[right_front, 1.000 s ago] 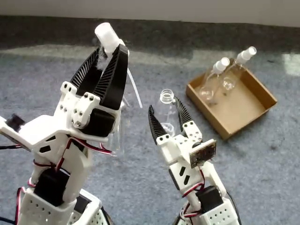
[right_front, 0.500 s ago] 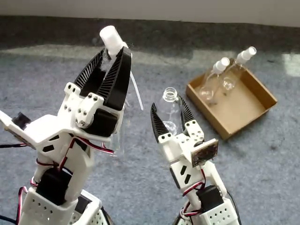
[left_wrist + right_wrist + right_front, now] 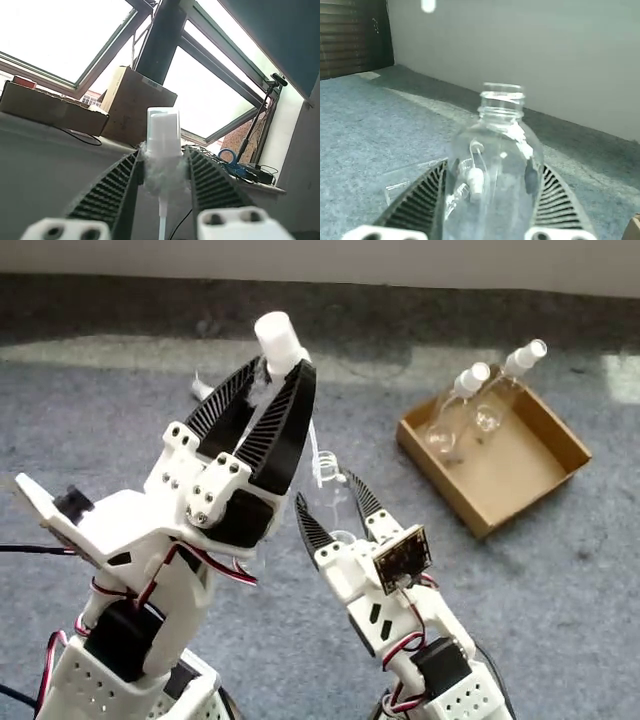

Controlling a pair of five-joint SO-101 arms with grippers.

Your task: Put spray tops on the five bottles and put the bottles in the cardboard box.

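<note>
Grey carpet covers my bench [image 3: 560, 590], running to a dark strip under a pale wall [image 3: 400, 260]; my left wrist camera looks up at bright windows [image 3: 65, 35]. Nearer me than the cardboard box [image 3: 520, 462] and to its left, my right end effector [image 3: 325, 490] pinches one open-necked bottle [image 3: 495, 160] upright. Farther left of the box, my left end effector [image 3: 282, 370] is raised and pressed onto one white spray top [image 3: 163, 130], its tube hanging down. Inside the box lie two bottles with tops on, the first capped bottle [image 3: 447, 418] beside the second capped bottle [image 3: 495, 400]. I count three bottles.
</note>
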